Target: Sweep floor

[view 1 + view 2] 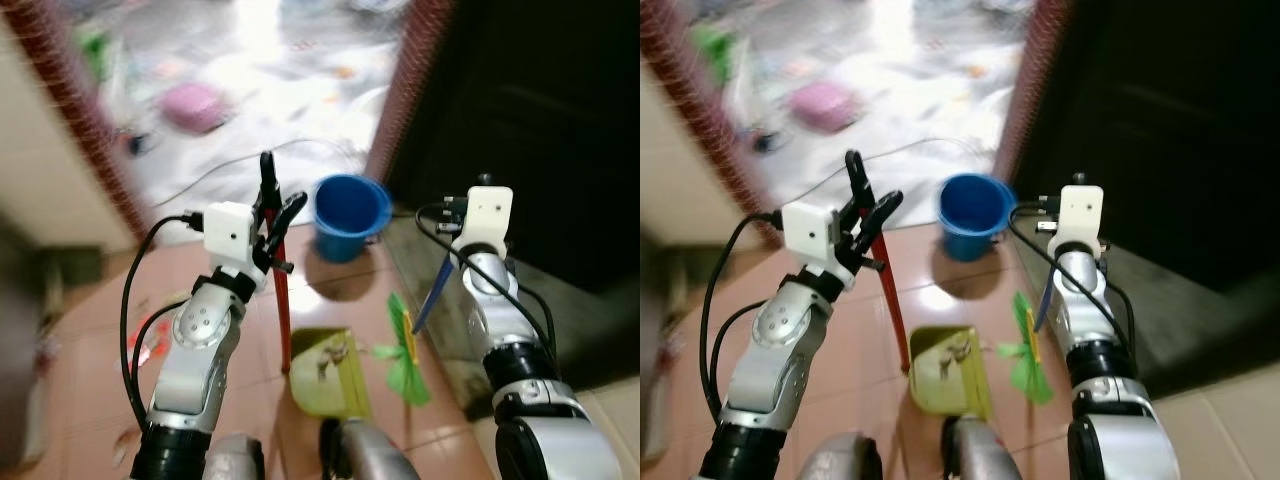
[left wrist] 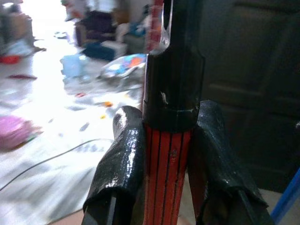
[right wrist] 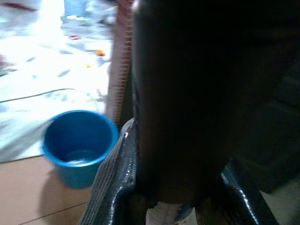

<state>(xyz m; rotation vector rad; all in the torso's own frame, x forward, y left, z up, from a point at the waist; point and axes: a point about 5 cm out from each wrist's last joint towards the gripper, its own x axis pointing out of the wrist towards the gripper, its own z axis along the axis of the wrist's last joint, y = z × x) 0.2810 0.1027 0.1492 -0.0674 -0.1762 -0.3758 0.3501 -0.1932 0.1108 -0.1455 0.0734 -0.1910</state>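
1. Terracotta tile floor (image 1: 90,330) with scattered scraps, a blue bucket (image 1: 350,215) near the doorway.
2. Left gripper (image 1: 272,215): fingers clamped on the rigid red dustpan handle (image 1: 283,300); the green plastic dustpan (image 1: 330,375) stands on the floor, light.
3. Right gripper (image 3: 178,206): fingers apparently grip the slim blue handle of the green broom (image 1: 408,355), its bristles soft.

red black-striped dustpan handle (image 2: 166,178), yellow-green dustpan (image 1: 328,372), green broom (image 1: 408,352), blue bucket (image 1: 349,216)
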